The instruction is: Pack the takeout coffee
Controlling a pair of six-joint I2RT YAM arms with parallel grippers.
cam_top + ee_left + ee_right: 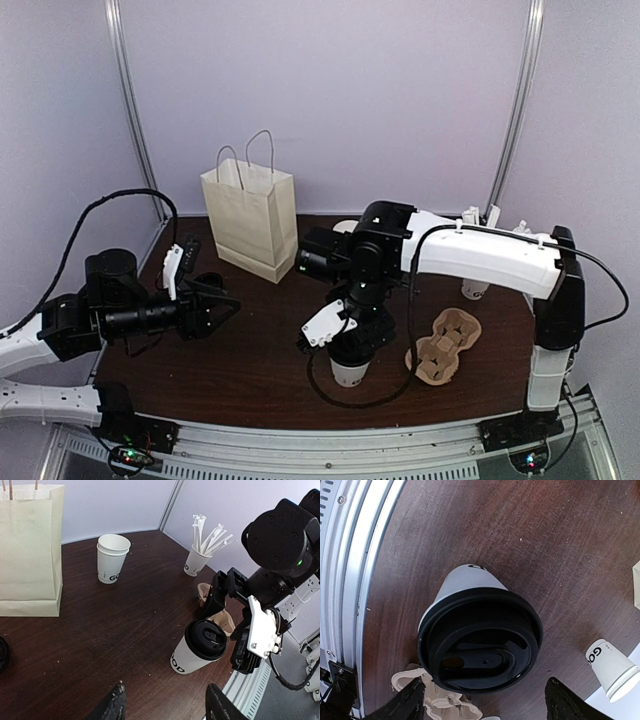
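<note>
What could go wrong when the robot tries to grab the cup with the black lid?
1. The white paper cup with the round black plastic lid stands near the dark wooden table's front edge. A nudge from the open right end effector might knock it off.
2. The brown pulp cup carrier lies close beside the cup, so the end effector could snag on it.

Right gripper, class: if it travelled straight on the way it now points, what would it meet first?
Pointing down with its jaws open, the right gripper would probably meet the black lid of the takeout coffee cup first, though how near it is cannot be judged.
</note>
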